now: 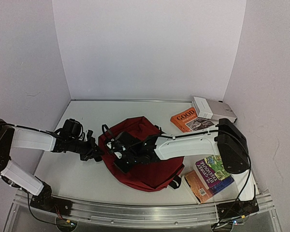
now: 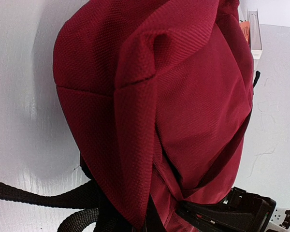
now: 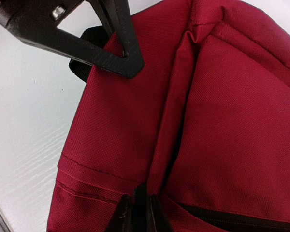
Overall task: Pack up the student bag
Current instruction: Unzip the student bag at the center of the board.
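The student bag (image 1: pixel 152 171), dark red with black straps, lies in the middle of the table. My left gripper (image 1: pixel 95 151) is at its left edge. In the left wrist view the left gripper (image 2: pixel 147 223) is shut on a raised fold of the bag (image 2: pixel 193 96). My right gripper (image 1: pixel 117 153) reaches across the bag to the same left end. In the right wrist view the right gripper (image 3: pixel 139 215) is shut on the bag's black zipper pull at the end of a black zipper line. The left gripper's black fingers (image 3: pixel 111 53) show close by.
An orange book (image 1: pixel 187 121) and a white box (image 1: pixel 210 108) lie at the back right. A colourful book (image 1: pixel 211 170) on another orange book (image 1: pixel 198 188) lies at the front right by the right arm's base. Black straps (image 2: pixel 38 193) trail off the bag's left.
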`<state>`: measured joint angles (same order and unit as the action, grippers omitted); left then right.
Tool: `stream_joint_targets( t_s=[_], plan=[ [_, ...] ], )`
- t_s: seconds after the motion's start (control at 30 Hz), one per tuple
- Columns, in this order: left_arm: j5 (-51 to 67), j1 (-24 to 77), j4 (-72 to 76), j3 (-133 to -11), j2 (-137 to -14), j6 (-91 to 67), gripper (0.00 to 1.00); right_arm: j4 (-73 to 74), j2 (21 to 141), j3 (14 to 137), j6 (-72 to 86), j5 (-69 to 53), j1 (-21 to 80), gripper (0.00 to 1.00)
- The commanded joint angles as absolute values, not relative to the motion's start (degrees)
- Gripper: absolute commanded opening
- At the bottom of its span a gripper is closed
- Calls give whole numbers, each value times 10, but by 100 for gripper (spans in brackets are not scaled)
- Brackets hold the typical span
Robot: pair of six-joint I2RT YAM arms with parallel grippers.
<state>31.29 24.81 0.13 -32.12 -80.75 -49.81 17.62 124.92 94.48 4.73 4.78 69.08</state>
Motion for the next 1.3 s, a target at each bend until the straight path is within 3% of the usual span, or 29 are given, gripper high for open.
stream_joint_targets(
  t_s=[0.0,0.5,1.0,1.17,1.27],
  plan=[
    [318,249,18,-345,-802,-487,0,176,1227,941,49,44,686,0],
    [241,245,-42,-355,-812,-497,0,154,1096,829,196,132,688,0],
    [221,212,-26,-350,-842,-500,0,116,1019,693,340,107,700,0],
    [254,209,-3,-347,-859,-501,0,74,1002,661,356,76,700,9],
    [266,209,12,-345,-863,-498,0,48,1002,654,367,63,700,6]
  ],
)
